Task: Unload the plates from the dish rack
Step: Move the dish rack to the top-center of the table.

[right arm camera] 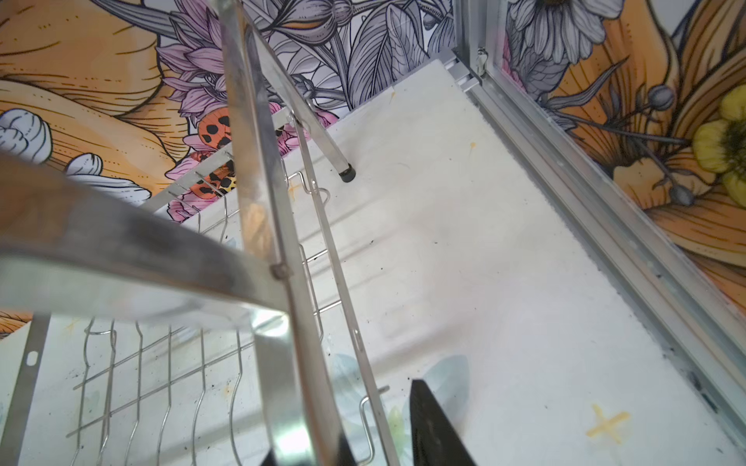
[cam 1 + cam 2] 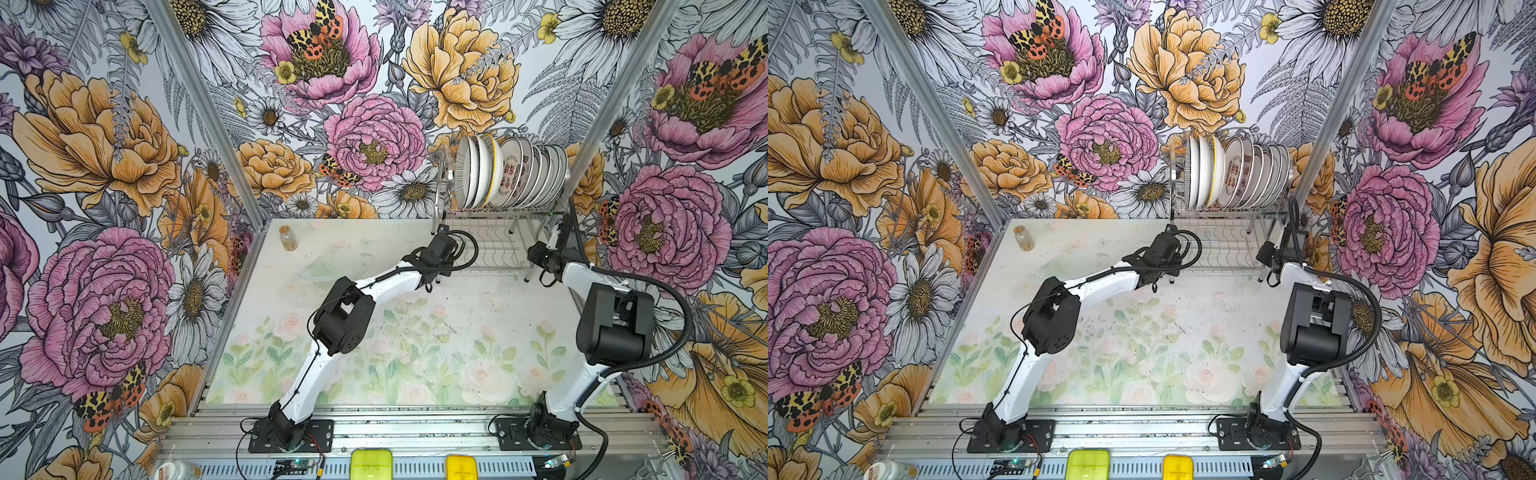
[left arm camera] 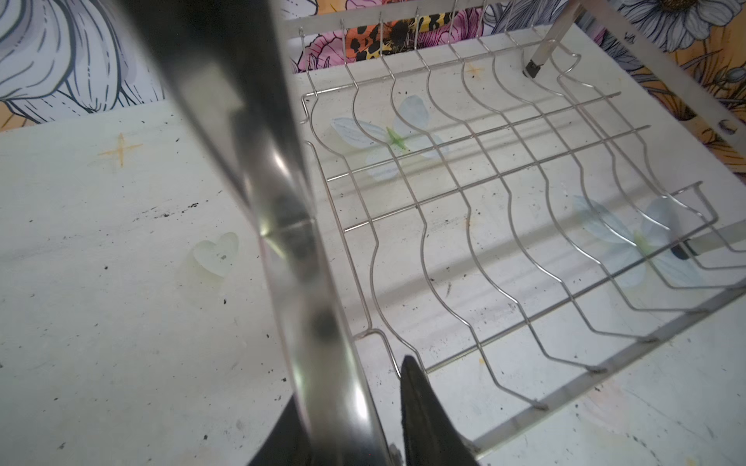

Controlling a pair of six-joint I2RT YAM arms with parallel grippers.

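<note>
Floral table (image 2: pixel 457 316) bearing the dish rack (image 2: pixel 505 212) and a small jar (image 2: pixel 287 238)

White plates (image 2: pixel 511 174) at one o'clock carry black-striped, yellow and red-figured rims. The dish rack (image 2: pixel 494 253) is shiny steel, and the tabletop (image 2: pixel 415 353) has pale pink roses.

The dish rack (image 2: pixel 505 214) is shiny polished steel. The plates (image 2: pixel 511 172) are glossy glazed ceramic. The table (image 2: pixel 465 320) looks matt and scuffed.

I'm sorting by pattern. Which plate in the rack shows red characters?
The plate mid-row on the dish rack's upper tier, directly right of the yellow-rimmed plate. It alone turns a face with red characters toward the camera.
</note>
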